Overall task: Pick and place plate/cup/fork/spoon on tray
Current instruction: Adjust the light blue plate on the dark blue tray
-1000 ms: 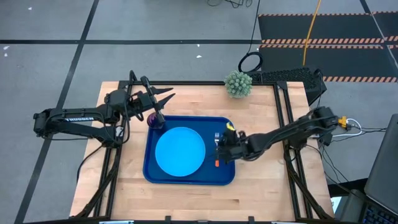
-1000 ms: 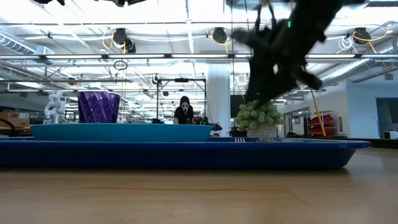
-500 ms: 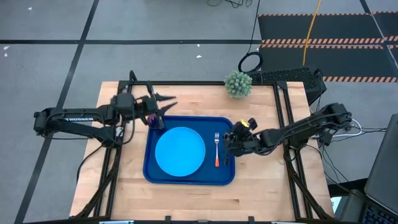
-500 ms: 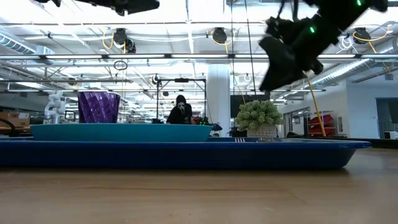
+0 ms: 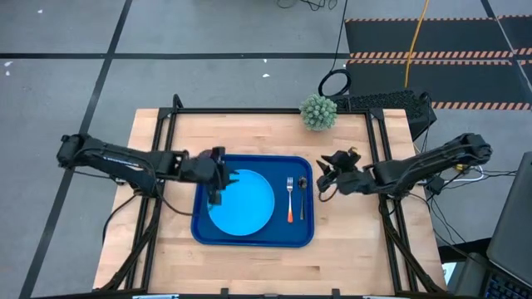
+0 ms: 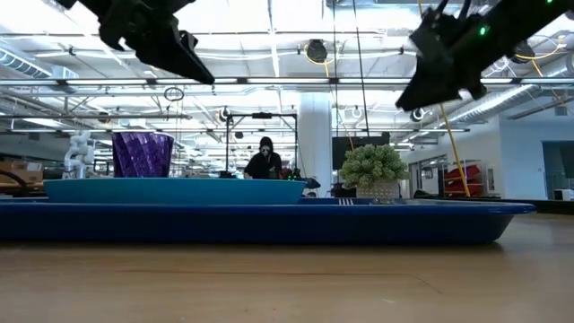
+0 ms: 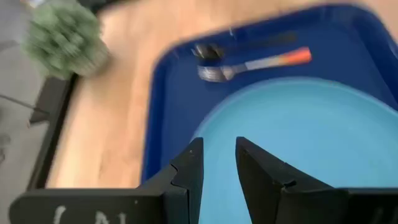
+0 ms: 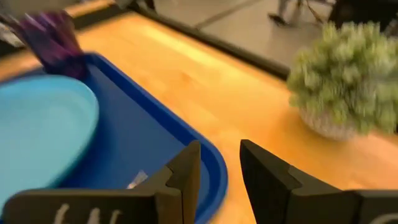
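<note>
Tabletop (image 5: 249,257) of pale wood carries a dark blue tray (image 5: 253,238) at its middle. Inside the tray, the light-blue plate (image 5: 241,202) lies flat on the left half, and the fork (image 5: 290,198) with its orange handle lies just right of it, tines pointing toward the far edge. The dark spoon (image 5: 302,198) lies right beside the fork, parallel, so the cutlery reads as a neat place setting. The purple cup (image 6: 142,154) stands upright at the tray's far left corner (the left arm hides it from above).

The left pincer (image 5: 218,176) hangs over the plate's left edge, fingers a little apart and holding nothing; its wrist camera looks past them across the plate to the fork.

The right pincer (image 5: 326,172) hovers over bare wood just off the tray's right side, fingers likewise slightly parted and empty, near a small green potted plant (image 5: 318,112) at the far edge.

With all four items resting in the tray, the task looks essentially finished.
</note>
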`<state>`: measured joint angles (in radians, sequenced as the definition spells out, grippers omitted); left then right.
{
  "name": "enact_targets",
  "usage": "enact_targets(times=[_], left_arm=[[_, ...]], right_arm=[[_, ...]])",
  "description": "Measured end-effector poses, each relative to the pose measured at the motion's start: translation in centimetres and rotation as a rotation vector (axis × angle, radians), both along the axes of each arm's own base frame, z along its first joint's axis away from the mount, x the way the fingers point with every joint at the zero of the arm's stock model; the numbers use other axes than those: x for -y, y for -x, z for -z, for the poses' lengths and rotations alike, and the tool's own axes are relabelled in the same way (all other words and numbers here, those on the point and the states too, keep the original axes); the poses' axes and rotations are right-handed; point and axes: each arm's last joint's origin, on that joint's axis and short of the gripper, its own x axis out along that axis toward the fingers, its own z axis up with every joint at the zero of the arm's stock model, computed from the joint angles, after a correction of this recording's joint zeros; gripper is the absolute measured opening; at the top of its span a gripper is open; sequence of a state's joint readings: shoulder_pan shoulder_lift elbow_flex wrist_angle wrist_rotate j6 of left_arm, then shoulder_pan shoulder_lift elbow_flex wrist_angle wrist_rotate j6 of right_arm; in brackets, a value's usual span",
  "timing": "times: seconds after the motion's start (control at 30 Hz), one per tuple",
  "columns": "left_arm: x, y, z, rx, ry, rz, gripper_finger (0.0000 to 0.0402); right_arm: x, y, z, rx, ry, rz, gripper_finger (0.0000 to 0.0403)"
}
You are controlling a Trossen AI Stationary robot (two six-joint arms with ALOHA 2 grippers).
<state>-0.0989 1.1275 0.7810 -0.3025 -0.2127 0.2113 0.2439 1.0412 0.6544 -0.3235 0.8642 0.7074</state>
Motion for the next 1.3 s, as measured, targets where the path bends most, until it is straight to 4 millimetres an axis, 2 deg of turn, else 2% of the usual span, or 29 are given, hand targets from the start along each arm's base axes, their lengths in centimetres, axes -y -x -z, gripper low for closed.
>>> enact_targets(times=[0.13, 0.3, 0.53, 0.7, 1.03, 1.3], left_arm=[[1.9, -0.6, -0.4, -0.167, 0.009, 0.006, 0.0097], [4.1, -0.2, -0.2, -0.388, 0.057, -0.03, 0.0097], [6.3, 2.0, 2.2, -0.668, 0.155, -0.168, 0.0097], [6.5, 2.8, 3.9, -0.807, 0.193, -0.283, 0.0097], [6.3, 2.3, 8.4, -0.947, 0.117, -0.283, 0.0097], [6.3, 1.1, 9.2, -0.88, 0.135, -0.221, 0.0097]], right_arm=[[0.0, 0.4, -1.5, 0.078, 0.017, -0.038, 0.0105], [-0.3, 0.4, -1.9, 0.088, 0.039, -0.074, 0.0105], [-0.3, 0.3, -2.2, 0.107, 0.054, -0.087, 0.0105], [-0.4, 0.1, -2.5, 0.133, 0.061, -0.098, 0.0105], [-0.7, -0.5, -3.6, 0.193, 0.092, -0.182, 0.0105], [-0.7, -0.5, -3.6, 0.182, 0.108, -0.189, 0.0105]])
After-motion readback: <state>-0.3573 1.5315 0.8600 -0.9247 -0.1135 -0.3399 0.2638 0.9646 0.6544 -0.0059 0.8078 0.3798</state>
